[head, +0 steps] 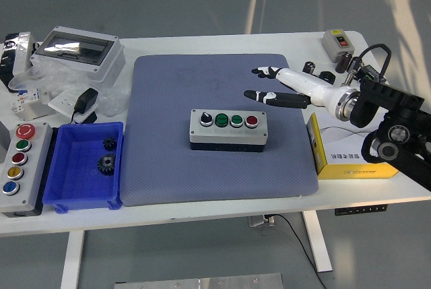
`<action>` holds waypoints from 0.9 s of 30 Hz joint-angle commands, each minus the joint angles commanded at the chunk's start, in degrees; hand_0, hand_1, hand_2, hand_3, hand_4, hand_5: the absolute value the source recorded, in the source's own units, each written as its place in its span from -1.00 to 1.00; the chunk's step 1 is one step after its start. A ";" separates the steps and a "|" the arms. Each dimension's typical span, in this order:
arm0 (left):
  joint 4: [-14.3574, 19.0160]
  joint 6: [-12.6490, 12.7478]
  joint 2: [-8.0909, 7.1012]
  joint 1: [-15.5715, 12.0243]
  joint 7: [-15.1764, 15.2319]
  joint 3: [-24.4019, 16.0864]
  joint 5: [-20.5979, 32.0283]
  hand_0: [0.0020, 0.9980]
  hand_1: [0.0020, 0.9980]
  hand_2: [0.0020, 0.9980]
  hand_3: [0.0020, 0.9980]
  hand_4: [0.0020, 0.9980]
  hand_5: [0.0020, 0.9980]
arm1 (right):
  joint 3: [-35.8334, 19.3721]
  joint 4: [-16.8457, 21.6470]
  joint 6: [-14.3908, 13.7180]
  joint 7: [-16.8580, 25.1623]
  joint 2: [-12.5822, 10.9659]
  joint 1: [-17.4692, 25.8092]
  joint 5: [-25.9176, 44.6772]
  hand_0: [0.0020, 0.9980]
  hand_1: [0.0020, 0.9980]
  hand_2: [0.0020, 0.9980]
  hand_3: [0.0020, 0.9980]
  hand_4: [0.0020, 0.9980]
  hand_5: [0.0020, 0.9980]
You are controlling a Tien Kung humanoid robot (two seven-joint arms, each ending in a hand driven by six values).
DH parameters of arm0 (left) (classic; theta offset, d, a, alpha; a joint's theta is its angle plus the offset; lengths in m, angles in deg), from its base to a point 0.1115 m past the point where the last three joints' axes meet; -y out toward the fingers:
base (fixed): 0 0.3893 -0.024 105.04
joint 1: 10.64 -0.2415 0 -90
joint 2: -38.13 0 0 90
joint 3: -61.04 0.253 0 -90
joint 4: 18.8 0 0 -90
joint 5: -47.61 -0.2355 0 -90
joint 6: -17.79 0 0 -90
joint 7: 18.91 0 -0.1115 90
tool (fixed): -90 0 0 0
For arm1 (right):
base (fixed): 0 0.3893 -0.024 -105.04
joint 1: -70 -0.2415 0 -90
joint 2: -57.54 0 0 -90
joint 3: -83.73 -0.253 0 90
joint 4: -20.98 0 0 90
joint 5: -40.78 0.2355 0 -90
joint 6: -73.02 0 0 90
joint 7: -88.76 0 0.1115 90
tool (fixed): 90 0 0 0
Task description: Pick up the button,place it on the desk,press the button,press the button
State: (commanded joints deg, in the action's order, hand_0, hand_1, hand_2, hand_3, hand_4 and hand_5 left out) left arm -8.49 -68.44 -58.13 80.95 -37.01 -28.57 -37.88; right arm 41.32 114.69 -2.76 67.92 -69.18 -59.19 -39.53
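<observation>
1. White rectangular table [222, 203] holds everything.
2. Big grey-blue padded mat [215, 168] lies in the middle.
3. Left side: blue plastic bin [67, 181], grey box with a column of coloured buttons [19, 168], grey enclosure with clear lid [77, 50], black power adapter [85, 102].
4. Right side: yellow flat box [347, 166], grey switch box [339, 42], some small black cylinders [311, 83].

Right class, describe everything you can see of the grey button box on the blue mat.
The button box is a grey rectangular case with a darker base. Its lid carries a row of four controls: a black-and-white knob, two green buttons and a red one at the right end. It lies flat near the middle of the blue mat. Nothing touches it; the right hand hovers beyond it.
</observation>
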 joint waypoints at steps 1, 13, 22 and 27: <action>0.00 0.01 -0.02 -0.01 -0.02 0.00 0.02 0.26 0.18 0.08 0.19 0.20 -0.55 | 0.10 0.26 1.99 -1.43 -0.09 -0.40 0.65 0.18 0.35 0.40 0.84 0.63 0.46; 0.00 0.03 -0.18 0.06 -0.22 -0.05 -0.11 0.26 0.18 0.08 0.18 0.19 -0.56 | 1.81 -3.19 12.40 -6.63 1.82 -3.19 3.09 -1.00 -0.80 -0.50 0.66 -0.37 -0.96; 0.00 -0.03 -0.26 0.13 -0.20 -0.22 -0.53 0.26 0.18 0.08 0.18 0.19 -0.56 | 2.61 -7.49 10.47 -5.53 4.63 -4.15 3.16 -1.00 -0.85 -0.57 0.60 -0.46 -1.00; 0.00 -0.02 -0.30 0.27 -0.16 -0.24 -0.59 0.26 0.18 0.08 0.18 0.19 -0.56 | 3.41 -8.40 9.64 -5.21 5.42 -4.16 3.04 -1.00 -0.85 -0.57 0.60 -0.46 -1.00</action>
State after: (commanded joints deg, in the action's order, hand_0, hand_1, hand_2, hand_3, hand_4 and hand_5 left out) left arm -8.49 -68.47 -58.44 81.22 -37.17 -28.81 -38.47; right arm 44.73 106.29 6.88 62.71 -63.76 -63.36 -36.49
